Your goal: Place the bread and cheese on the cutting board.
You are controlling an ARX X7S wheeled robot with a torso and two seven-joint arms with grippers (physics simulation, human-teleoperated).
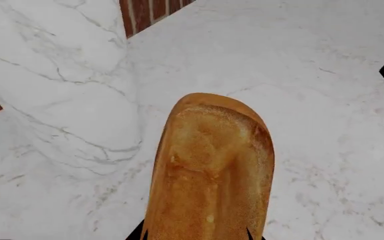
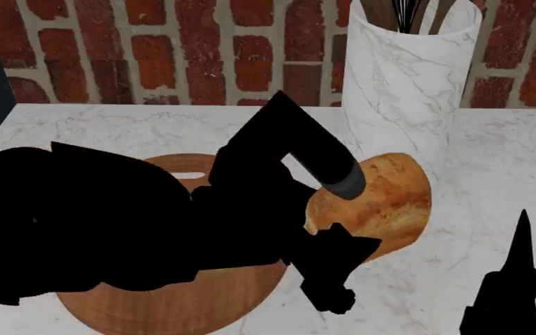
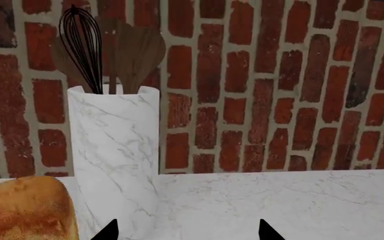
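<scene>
The left hand point(image 2: 338, 269) is gripping the bread point(image 2: 380, 202) by its near end, holding it just right of the cutting board point(image 2: 170, 303), likely for carrying across. The right hand point(image 2: 519, 237) is idling with fingers apart.

A white marble counter point(image 2: 491, 202) with grey veins runs back to a red brick wall point(image 2: 175, 49). Near its back edge stands an upright marble holder point(image 2: 406, 84) with a whisk point(image 3: 82, 45) and wooden utensils point(image 3: 135, 55) in it. The cutting board point(image 2: 170, 303) lies flat near the front edge, towards the left end. Whether the bread point(image 2: 393, 202), just in front of the holder, rests on the counter cannot be told.
</scene>
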